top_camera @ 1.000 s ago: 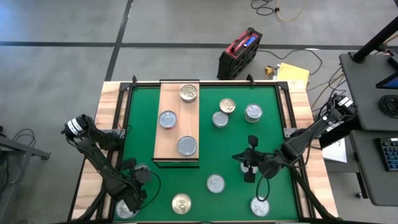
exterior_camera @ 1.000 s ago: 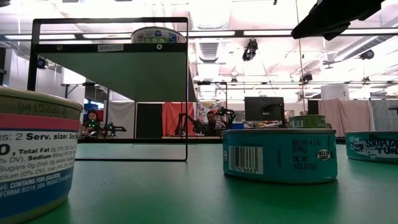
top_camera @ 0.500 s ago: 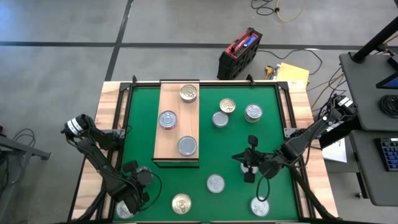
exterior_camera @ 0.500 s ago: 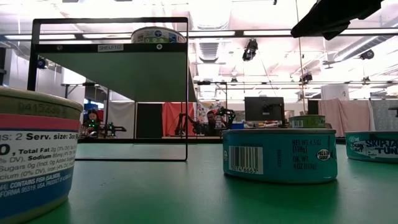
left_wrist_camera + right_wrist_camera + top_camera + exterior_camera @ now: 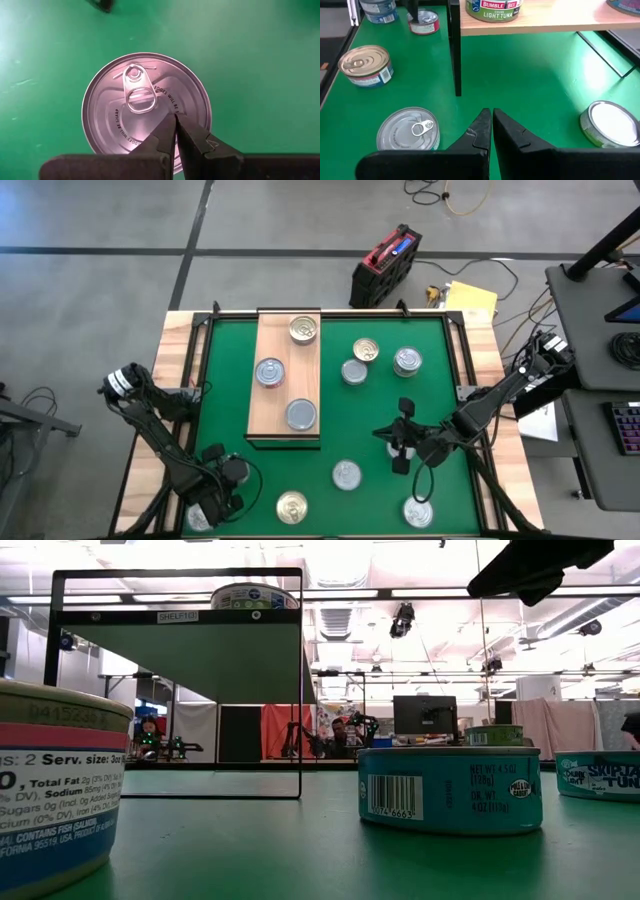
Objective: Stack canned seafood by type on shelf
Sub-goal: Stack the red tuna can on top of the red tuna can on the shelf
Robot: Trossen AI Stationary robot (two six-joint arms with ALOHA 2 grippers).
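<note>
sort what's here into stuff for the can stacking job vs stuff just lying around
For the job:
shelf with three cans on it
loose cans on the green mat, e.g. silver-lidded can under the left gripper
right gripper, shut above the mat

Lying about:
red case on the floor
yellow paper
floor cables

Three cans (image 5: 287,371) sit in a row on the shelf (image 5: 286,392). Right of the shelf is a cluster of three tins (image 5: 376,362), six more scattered toward the near edge.
</note>
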